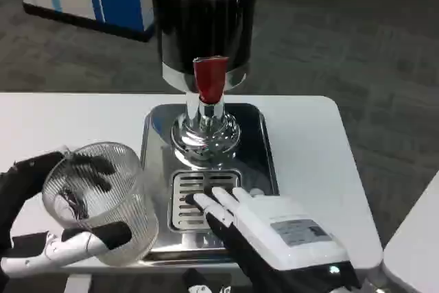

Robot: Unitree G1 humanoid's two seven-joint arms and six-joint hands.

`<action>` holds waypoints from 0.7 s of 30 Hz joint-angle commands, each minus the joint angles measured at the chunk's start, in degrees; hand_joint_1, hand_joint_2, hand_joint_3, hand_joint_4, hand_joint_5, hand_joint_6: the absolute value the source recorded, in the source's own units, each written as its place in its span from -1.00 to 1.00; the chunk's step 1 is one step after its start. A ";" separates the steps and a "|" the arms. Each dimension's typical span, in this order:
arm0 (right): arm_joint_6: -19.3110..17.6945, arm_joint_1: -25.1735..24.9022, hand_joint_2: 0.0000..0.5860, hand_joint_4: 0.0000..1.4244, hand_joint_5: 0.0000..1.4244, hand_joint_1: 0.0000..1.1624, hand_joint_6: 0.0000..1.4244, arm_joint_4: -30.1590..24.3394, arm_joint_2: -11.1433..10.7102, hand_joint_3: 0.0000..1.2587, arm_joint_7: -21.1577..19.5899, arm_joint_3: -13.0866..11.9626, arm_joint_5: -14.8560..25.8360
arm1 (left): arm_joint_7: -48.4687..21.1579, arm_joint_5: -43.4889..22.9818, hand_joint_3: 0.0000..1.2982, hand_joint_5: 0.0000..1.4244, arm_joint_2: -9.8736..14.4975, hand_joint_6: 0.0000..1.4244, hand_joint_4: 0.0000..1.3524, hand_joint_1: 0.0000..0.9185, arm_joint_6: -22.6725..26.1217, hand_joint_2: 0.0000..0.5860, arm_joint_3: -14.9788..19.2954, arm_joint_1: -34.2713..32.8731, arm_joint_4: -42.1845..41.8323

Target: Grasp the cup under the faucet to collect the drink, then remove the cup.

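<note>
1. Head view: a drink dispenser with a dark, liquid-filled tank (203, 12) stood at the far middle of the white table (62, 121), on a polished steel base (264, 149).
2. Its faucet, a chrome spout with a red lever handle (209, 77), pointed down over a slotted metal drip grate (192, 193) set into the base.
3. The clear ribbed plastic cup (103, 197) was left of the base, just beside the grate and not beneath the faucet; it was tilted, its open mouth turned toward the camera.
4. The left hand (48, 235) gripped the cup: black fingers curled round the rim on the far-left side, and a white-and-black finger pressed across the near wall.
5. The right hand (267, 231) lay over the near-right part of the base, white back upward, fingers (209, 204) stretched out and slightly apart, their tips above the grate, holding nothing.
</note>
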 commanded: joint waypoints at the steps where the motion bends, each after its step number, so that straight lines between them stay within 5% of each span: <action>1: 0.75 1.79 0.52 -1.00 -1.00 -0.23 -1.00 -1.35 2.53 -0.90 -0.47 1.72 0.03 | 0.02 -0.54 0.15 0.25 0.22 -0.15 0.19 0.44 -1.19 -0.55 -0.16 -0.64 -1.52; 21: 0.64 2.44 0.52 -1.00 -1.00 -0.23 -1.00 -3.18 1.23 -0.90 0.97 -0.34 2.36 | 0.82 0.43 0.15 0.25 -0.77 -0.15 0.19 0.44 0.61 -0.55 -0.58 -0.61 -2.21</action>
